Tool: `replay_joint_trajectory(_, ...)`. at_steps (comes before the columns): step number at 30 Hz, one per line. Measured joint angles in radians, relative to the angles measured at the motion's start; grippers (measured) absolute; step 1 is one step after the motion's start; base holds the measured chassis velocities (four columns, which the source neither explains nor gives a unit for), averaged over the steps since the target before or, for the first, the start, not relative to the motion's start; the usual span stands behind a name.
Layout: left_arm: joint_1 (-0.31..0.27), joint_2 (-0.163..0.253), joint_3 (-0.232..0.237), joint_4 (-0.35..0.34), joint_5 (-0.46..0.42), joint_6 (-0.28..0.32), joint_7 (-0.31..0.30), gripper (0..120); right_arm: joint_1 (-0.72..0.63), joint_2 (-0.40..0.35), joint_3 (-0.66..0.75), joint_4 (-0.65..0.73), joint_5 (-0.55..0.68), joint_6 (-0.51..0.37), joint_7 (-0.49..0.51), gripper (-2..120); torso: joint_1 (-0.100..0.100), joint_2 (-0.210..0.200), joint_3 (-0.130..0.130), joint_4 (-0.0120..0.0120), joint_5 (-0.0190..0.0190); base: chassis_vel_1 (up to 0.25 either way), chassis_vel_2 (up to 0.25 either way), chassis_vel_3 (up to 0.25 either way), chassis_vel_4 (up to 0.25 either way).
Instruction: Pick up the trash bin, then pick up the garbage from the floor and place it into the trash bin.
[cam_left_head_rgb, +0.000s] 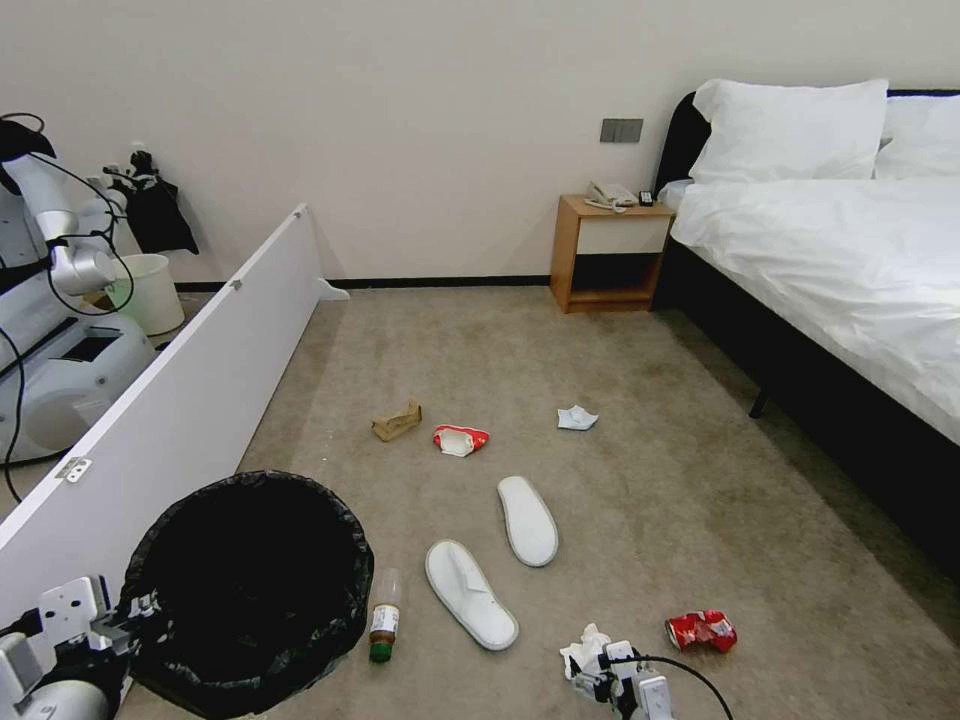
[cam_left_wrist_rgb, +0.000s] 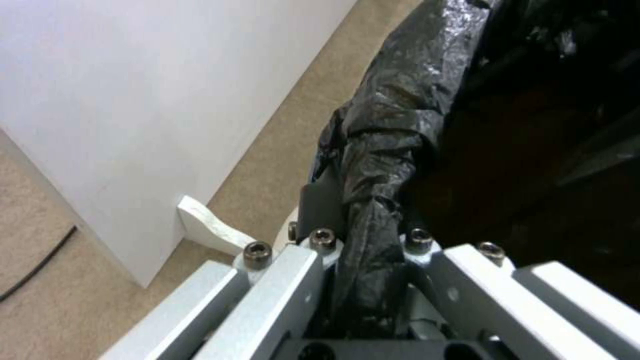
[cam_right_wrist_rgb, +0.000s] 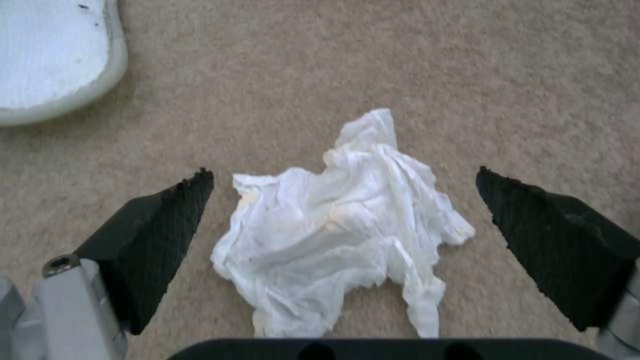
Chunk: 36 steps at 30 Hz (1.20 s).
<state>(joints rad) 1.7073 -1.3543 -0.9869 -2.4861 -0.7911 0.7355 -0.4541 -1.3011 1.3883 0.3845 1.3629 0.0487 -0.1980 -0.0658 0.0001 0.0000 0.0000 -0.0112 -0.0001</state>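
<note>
- Black crinkled liner is covering the trash bin (cam_left_head_rgb: 250, 590), which is hanging off the floor at my left side beside the white partition board (cam_left_head_rgb: 190, 400); my left gripper (cam_left_wrist_rgb: 370, 260) is pinching the bagged rim between its pressed-in fingers.
- Beige carpet (cam_left_head_rgb: 620, 400) is carrying the garbage, spread well apart: two white slippers (cam_left_head_rgb: 495, 560), a crushed red can (cam_left_head_rgb: 702, 630), a small bottle (cam_left_head_rgb: 383, 615) just beside the bin, a red-white packet (cam_left_head_rgb: 460, 439), a brown paper scrap (cam_left_head_rgb: 397, 421) and a far pale wad (cam_left_head_rgb: 577, 418).
- Nearest, the white tissue (cam_right_wrist_rgb: 340, 230) is lying on the floor between the spread fingers (cam_right_wrist_rgb: 160, 235) of my right gripper (cam_right_wrist_rgb: 343, 200), neither pad touching it.
- Risk, as I am judging it: thin tissue may be slipping out or tearing if the pads close above it rather than around its bulk; the liner alone may be sliding off the rim under the left grip.
- Hidden: the bin's interior is reading as plain black, and the rim under the plastic is not making itself out.
</note>
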Motion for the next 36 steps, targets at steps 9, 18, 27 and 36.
replay_joint_trajectory(9,0.0,0.0,0.001,-0.003,0.001,0.0,0.0,3,0.04,0.018,0.002,-0.058,0.006,-0.004,-0.004,100,0.0,0.0,0.0,0.0,0.0,0.0,0.0,0.0,0.0)
replay_joint_trajectory(18,-0.003,0.002,0.002,-0.002,0.0,0.0,0.0,3,0.076,0.033,0.01,-0.111,0.033,-0.02,-0.014,100,0.0,0.0,0.0,0.0,0.0,0.0,0.0,0.0,0.0)
replay_joint_trajectory(27,-0.007,0.003,0.003,0.002,-0.002,0.0,0.001,3,0.086,0.037,0.019,-0.145,0.026,-0.023,-0.022,70,0.0,0.0,0.0,-0.0001,0.0,0.0,0.0,0.0,0.0)
replay_joint_trajectory(36,-0.006,0.004,0.002,0.004,-0.004,0.0,0.001,3,0.096,0.037,0.029,-0.171,0.026,-0.023,-0.026,41,0.0,0.0,0.0,-0.0001,-0.0001,0.0,0.0,0.0,0.0)
